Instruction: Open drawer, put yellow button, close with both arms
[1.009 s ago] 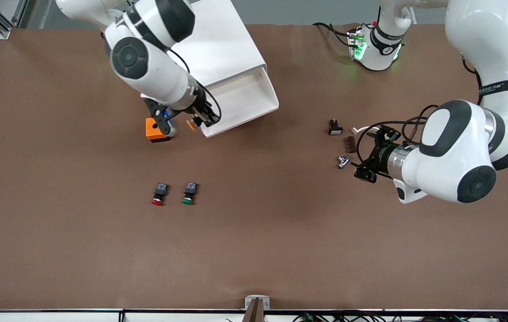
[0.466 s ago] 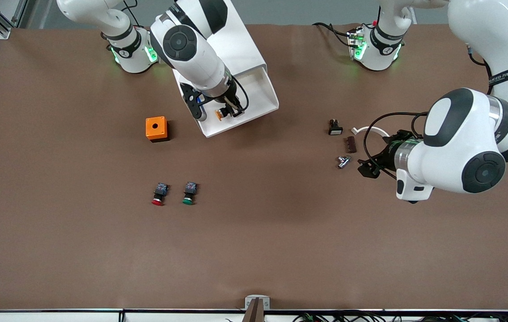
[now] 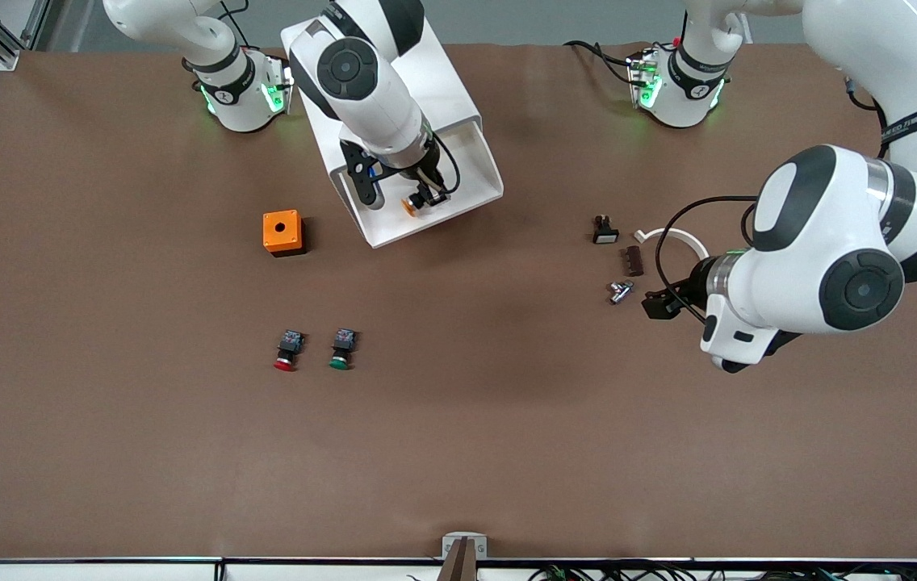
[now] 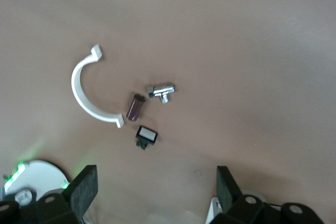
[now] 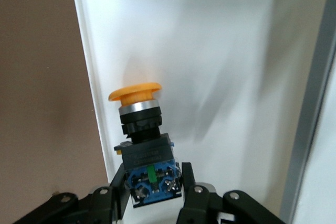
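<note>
The white cabinet (image 3: 434, 77) stands at the right arm's end, its top drawer (image 3: 458, 198) pulled out and open. My right gripper (image 3: 420, 200) is shut on the yellow button (image 5: 140, 124) by its blue rear block and holds it over the drawer's white floor (image 5: 210, 51), near the front rim. The yellow cap also shows in the front view (image 3: 410, 206). My left gripper (image 4: 155, 187) is open and empty, over bare table beside a cluster of small parts.
An orange box with a hole (image 3: 282, 231) sits beside the drawer. Red-capped (image 3: 287, 352) and green-capped (image 3: 341, 349) buttons lie nearer the front camera. A white curved clip (image 4: 86, 90), brown piece (image 4: 135, 107), metal part (image 4: 163, 92) and small black switch (image 4: 145, 136) lie by my left gripper.
My right gripper has carried the yellow button from beside the orange box to over the open drawer. My left arm has turned and shifted slightly by the small parts.
</note>
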{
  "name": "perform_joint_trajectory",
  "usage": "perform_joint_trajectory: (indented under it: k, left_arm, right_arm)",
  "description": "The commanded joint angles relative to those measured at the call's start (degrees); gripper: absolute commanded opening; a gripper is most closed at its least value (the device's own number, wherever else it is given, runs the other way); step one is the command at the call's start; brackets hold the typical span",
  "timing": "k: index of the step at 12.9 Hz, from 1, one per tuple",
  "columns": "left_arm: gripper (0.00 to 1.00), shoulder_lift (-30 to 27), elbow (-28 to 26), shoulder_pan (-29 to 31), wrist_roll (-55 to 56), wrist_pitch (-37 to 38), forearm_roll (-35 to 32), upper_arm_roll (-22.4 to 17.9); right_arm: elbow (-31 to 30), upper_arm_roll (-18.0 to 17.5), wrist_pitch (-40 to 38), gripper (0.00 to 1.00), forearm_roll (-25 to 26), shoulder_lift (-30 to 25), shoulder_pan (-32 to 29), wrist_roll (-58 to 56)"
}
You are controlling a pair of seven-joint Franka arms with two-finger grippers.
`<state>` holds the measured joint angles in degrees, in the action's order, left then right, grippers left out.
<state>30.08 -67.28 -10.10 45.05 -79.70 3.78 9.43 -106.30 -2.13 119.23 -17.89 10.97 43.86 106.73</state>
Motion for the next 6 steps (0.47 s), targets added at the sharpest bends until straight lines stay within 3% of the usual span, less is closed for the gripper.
perform_joint_trajectory:
  k: [1, 2, 3, 6]
  left_arm:
    - [0.99, -2.83, -2.94, 0.17, -4.43, -2.47, -2.81, 2.25]
    - [0.98, -2.83, -3.11, 0.26, -4.70, -2.83, -2.82, 2.69]
    - [0.98, -2.83, -3.99, 0.26, -5.40, -3.18, -2.99, 3.04]
    - [0.99, -4.14, -8.73, 0.35, -6.55, -4.93, -5.27, 4.45]
  right_arm:
    - [-0.75, 0.63, 0.65, 0.71, 1.80, -0.42, 0.44, 1.29]
    - [-0.75, 0.72, 0.48, 0.86, 2.50, -0.51, 0.27, 1.29]
    - [-0.31, 0.89, 0.13, 0.94, 3.55, -0.68, -0.17, 1.29]
    - [1.62, 1.68, 0.30, 1.00, 4.27, -0.86, -4.28, 0.33]
